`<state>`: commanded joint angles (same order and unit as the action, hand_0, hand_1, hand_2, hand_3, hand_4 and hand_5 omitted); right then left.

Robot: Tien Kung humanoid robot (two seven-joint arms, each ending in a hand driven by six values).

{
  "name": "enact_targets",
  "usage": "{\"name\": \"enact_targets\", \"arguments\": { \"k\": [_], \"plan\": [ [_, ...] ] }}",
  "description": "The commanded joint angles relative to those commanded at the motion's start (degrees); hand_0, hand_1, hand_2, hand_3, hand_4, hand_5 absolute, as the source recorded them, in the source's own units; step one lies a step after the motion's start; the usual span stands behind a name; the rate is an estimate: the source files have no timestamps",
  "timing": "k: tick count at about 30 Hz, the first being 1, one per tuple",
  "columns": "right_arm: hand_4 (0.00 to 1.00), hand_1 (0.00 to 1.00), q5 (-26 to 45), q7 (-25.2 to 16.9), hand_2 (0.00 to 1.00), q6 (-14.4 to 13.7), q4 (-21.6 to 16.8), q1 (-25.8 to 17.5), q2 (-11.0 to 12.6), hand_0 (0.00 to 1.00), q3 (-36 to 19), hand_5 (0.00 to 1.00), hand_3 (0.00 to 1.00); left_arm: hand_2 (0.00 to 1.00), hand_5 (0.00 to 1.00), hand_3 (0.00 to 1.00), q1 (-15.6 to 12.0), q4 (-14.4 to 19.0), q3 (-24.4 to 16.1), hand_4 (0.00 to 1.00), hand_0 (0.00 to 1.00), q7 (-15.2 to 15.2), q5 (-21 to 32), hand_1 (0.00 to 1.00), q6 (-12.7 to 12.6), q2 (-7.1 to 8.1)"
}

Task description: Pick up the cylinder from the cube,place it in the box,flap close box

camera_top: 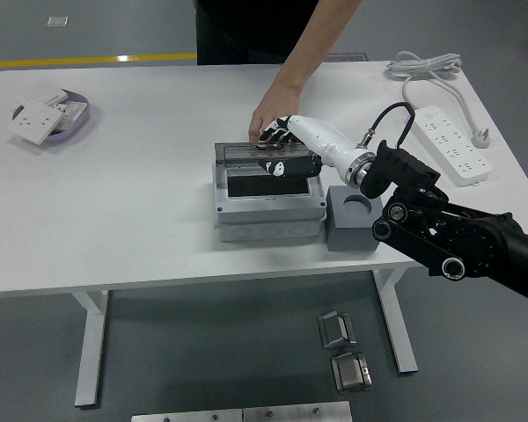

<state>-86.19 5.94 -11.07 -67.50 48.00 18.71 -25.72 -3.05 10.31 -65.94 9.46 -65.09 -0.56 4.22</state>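
Note:
The grey box [268,207] stands mid-table. Its clear lid [246,151] is tipped partway forward, still raised behind the dark opening. My right hand [280,155] reaches in from the right and rests on the lid's right part, fingers loose and holding nothing. The grey cube [356,224] sits just right of the box, and its round hole [356,202] is empty. I see no cylinder; the box's inside is dark. A person's hand [268,116] touches the lid's back edge from the far side.
A purple tray [77,119] with white switch plates lies at the far left. A white power strip [449,141] and its cable lie at the far right. Metal parts lie on the floor under the table.

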Motion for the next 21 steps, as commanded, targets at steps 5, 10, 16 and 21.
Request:
{"name": "enact_targets", "arguments": {
  "k": [5, 10, 16, 21],
  "plan": [
    [0.670, 0.652, -2.0, 0.9, 0.659, -0.6, -3.4, -1.7, 0.8, 0.677, 0.1, 0.345, 0.692, 0.622, 0.309, 0.663, -0.1, 0.0, -0.2, 0.685, 0.610, 0.0, 0.0, 0.629, 0.0, -0.11],
    [0.665, 0.651, -3.5, 1.5, 0.661, -0.8, -5.2, -2.9, 1.1, 0.656, -0.1, 0.342, 0.695, 0.623, 0.308, 0.663, -0.3, 0.0, 0.0, 0.685, 0.609, 0.0, 0.2, 0.629, -0.1, -0.17],
    [0.662, 0.649, -4.8, 1.7, 0.660, -1.1, -5.8, -4.8, 0.8, 0.645, -0.9, 0.346, 0.694, 0.623, 0.308, 0.663, -0.4, 0.0, -0.1, 0.684, 0.609, 0.1, 0.2, 0.629, -0.1, -0.31],
    [0.659, 0.647, -5.5, 1.8, 0.662, -1.1, -5.6, -6.1, 1.1, 0.639, -4.2, 0.342, 0.695, 0.623, 0.306, 0.663, -0.4, 0.0, -0.2, 0.684, 0.608, 0.2, 0.1, 0.629, -0.1, -0.42]
  ]
}}
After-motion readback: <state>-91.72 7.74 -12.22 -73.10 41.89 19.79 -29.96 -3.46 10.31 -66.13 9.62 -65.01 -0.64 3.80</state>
